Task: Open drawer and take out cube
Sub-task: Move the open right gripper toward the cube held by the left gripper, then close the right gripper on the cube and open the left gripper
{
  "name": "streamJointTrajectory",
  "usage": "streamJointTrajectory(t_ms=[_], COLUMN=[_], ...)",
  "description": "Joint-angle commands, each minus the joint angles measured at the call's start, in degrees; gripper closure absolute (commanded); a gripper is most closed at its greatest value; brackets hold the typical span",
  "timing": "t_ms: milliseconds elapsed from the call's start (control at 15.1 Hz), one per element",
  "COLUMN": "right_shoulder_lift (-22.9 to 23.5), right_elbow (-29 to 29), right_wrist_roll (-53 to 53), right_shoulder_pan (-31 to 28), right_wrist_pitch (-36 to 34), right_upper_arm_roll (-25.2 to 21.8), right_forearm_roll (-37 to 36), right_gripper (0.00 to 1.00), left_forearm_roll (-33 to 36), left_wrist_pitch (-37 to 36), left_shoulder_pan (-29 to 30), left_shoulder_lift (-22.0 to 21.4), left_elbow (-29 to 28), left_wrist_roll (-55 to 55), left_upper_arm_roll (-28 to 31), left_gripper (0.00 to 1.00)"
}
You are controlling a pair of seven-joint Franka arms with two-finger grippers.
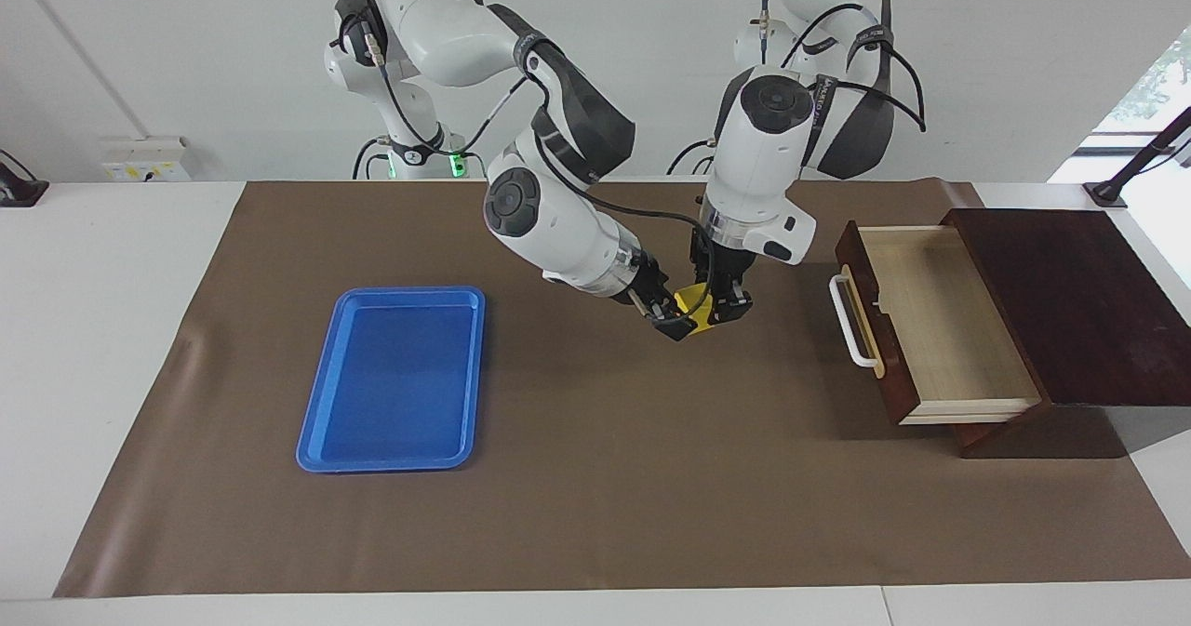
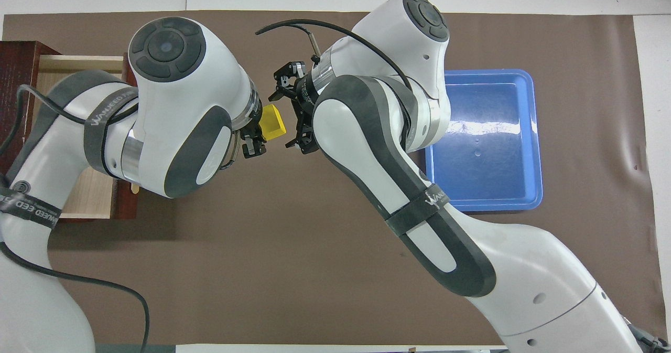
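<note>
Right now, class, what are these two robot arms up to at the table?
The left claw is shut on the yellow cube, holding it in the air over the brown mat. The right claw, open, sits right beside the cube as if to take it. The drawer is pulled open and looks empty. The blue tray lies toward the right arm's end with nothing in it.

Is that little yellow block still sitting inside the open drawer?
No, the cube is held up over the brown mat by the left gripper, and the drawer is pulled out and empty.
</note>
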Motion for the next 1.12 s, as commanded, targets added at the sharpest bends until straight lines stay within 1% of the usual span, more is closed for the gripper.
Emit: streamJointTrajectory(t_ms=[0,463,662,1059], right_shoulder_lift=[0.6,0.5,0.9,0.8], right_elbow=[1.3,0.2,0.0,-0.2], right_wrist_roll=[2.2,2.3,2.5,2.6], right_shoulder_pan=[0.4,0.7,2.0,1.8], right_wrist_pitch=[-0.1,1.8,3.3,3.3], right_upper_arm_roll=[-0.3,-0.3,-0.3,-0.3], right_forearm_roll=[-1.8,-1.8,-2.2,-2.3], right_gripper=[0.03,0.03,0.03,0.03], left_forearm_roll=[0.9,0.9,0.9,0.9], left_wrist_pitch=[0.6,0.7,0.7,0.7], left_shoulder_pan=[-1.0,-1.1,-1.1,-1.2], left_shoulder_lift=[-0.2,-0.2,-0.2,-0.2], left_elbow=[-0.4,-0.4,-0.4,-0.4], left_wrist_roll=[-1.1,-1.1,-1.1,-1.1], left_upper_arm_roll=[0.8,0.8,0.8,0.8], left_gripper=[1.0,1.0,1.0,1.0])
